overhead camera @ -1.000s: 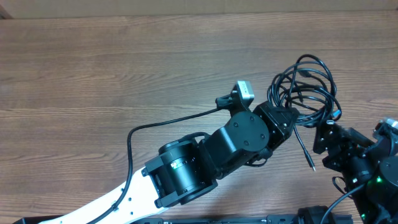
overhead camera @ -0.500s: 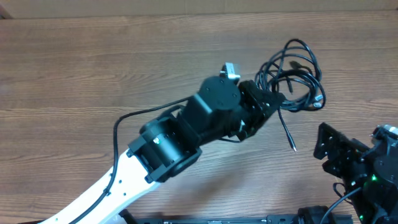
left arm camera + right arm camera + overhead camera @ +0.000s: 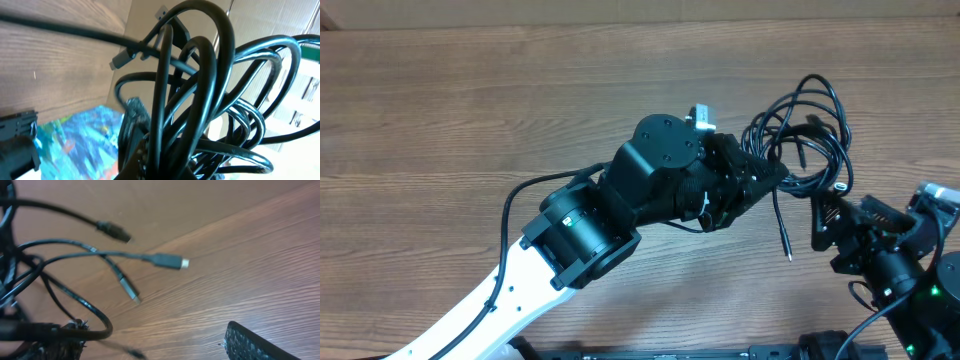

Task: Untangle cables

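Well, the left claw [image 3: 758, 180] is pinching the cables [image 3: 812, 125], the tangled bundle held over the bench's [image 3: 470, 110] right side; the right claw [image 3: 834, 234] sits spread just beside it, one plug end dangling.

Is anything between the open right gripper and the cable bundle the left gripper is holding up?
Nothing visible does. The tangled bundle of thin black cables, clamped in the shut left gripper, hangs just ahead of the open right gripper; only loose plug ends and bare wooden table show between them.
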